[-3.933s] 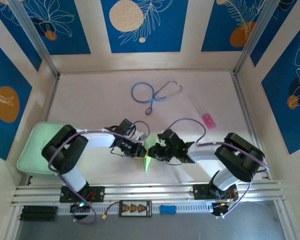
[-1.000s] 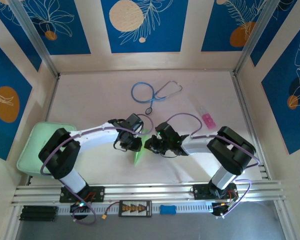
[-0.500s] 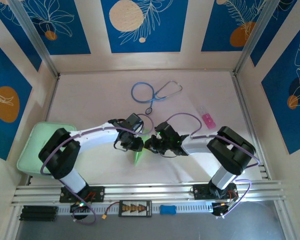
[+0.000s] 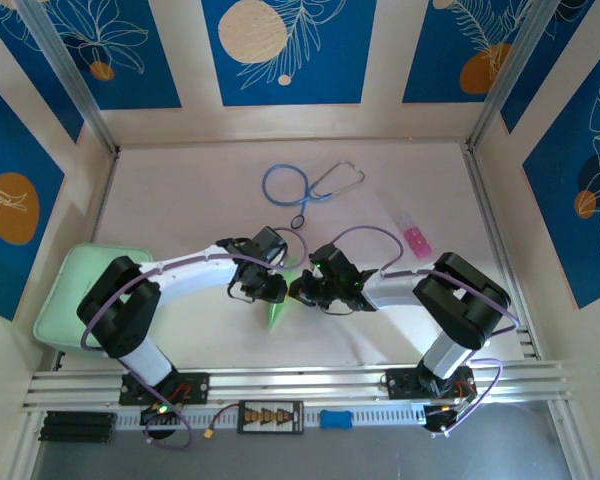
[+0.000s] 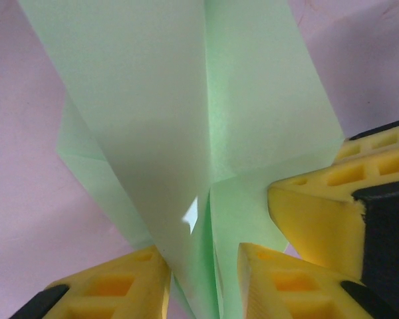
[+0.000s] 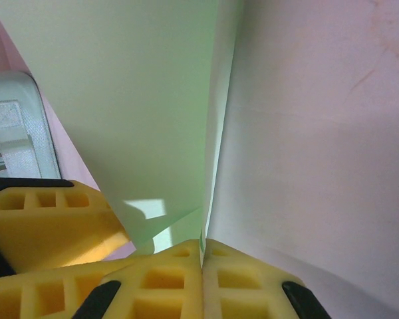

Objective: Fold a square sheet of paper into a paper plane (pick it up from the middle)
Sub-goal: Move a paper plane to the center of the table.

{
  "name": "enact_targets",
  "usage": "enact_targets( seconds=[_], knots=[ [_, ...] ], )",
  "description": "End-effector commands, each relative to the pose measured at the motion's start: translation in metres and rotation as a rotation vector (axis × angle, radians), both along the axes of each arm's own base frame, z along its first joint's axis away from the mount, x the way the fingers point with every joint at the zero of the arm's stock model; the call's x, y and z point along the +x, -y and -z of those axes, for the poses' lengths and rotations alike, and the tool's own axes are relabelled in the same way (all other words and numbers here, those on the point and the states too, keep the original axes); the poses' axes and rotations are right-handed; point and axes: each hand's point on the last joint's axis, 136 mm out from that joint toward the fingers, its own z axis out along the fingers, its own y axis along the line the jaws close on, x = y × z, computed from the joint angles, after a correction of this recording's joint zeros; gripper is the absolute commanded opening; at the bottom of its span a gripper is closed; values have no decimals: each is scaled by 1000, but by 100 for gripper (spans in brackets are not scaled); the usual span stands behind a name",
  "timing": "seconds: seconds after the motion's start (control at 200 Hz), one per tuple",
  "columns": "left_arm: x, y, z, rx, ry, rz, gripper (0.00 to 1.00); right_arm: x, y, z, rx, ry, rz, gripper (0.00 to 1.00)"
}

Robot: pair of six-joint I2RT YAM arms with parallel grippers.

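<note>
Paper plane [image 4: 277, 312] is pinched along its crease by the right gripper [image 6: 201, 256], with the yellow ribbed fingertips [image 6: 246, 279] clamped together. The left gripper [image 5: 203, 286] is loose and straddles the thin, smooth pale-green folds. The slim dart points toward the near edge, mid-tabletop [image 4: 180, 200].

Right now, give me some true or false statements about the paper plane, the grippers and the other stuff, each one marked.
The right gripper is shut on the paper plane. True.
The stethoscope lies farther back than both grippers. True.
The paper plane rests on the mint-green pad. False: it is between the grippers at mid-table; the pad sits at the left edge.
The fingers of the left gripper are pressed together. False: they stand apart, with paper between them.
</note>
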Motion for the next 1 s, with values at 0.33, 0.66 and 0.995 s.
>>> enact_targets(
  seconds=[0.33,0.66,0.995],
  knots=[
    [-5,-1,4,-23,9,-24,36,-4,4,10,-11,-31,1,4],
    [-7,2,10,-39,-4,-21,30,-4,4,11,-11,-35,1,4],
    [-10,5,14,-53,-23,-10,26,-4,4,10,-7,-31,2,4]
  ],
)
